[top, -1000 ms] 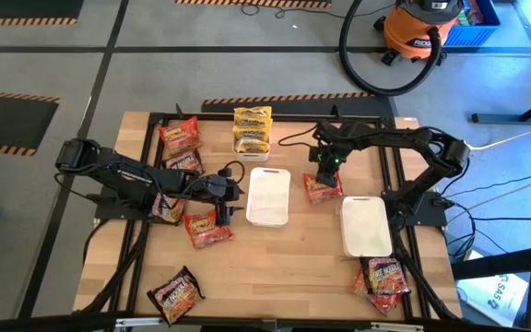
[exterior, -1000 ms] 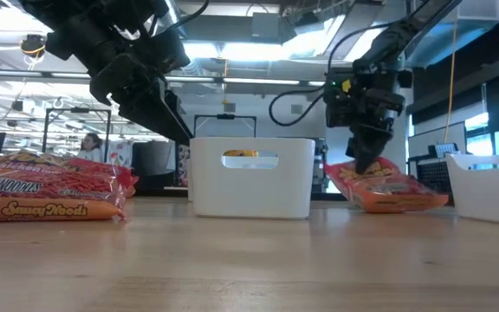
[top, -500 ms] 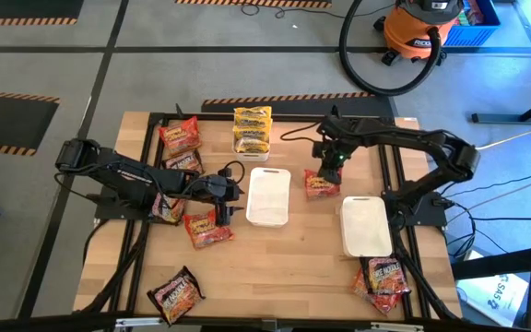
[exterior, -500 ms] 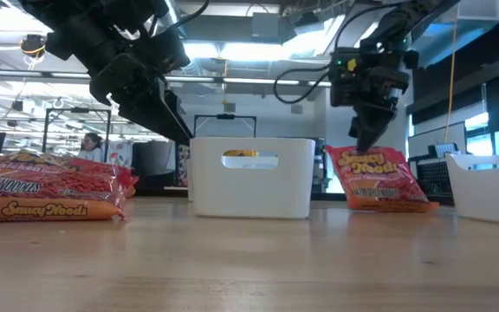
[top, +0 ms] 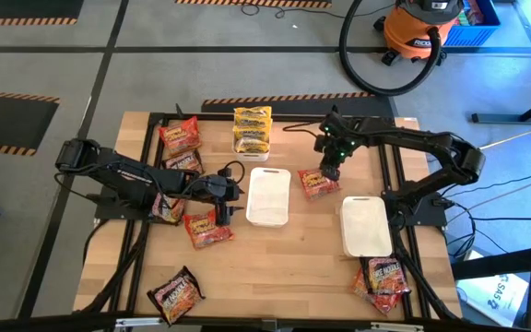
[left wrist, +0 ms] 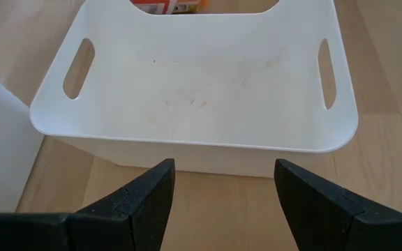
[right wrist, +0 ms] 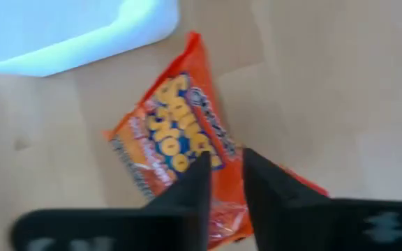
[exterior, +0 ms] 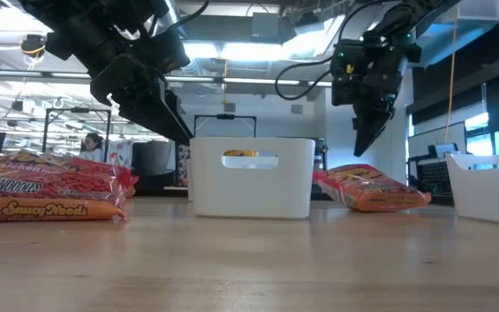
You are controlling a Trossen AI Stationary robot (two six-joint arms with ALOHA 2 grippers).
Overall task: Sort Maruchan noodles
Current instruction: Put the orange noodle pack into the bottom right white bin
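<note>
Noodle packets lie scattered over the wooden surface [top: 284,267]. One red-orange packet [top: 319,184] rests flat between the two white trays, near the middle tray [top: 268,195]. Right pincer [top: 328,171] hangs just above that packet, clear of it, its fingers only a narrow slit apart and holding nothing. Left pincer [top: 223,215] waits beside the middle tray, fingers spread wide and empty, just over another red-orange packet [top: 207,231]. Yellow packets [top: 252,127] sit stacked at the far edge.
</note>
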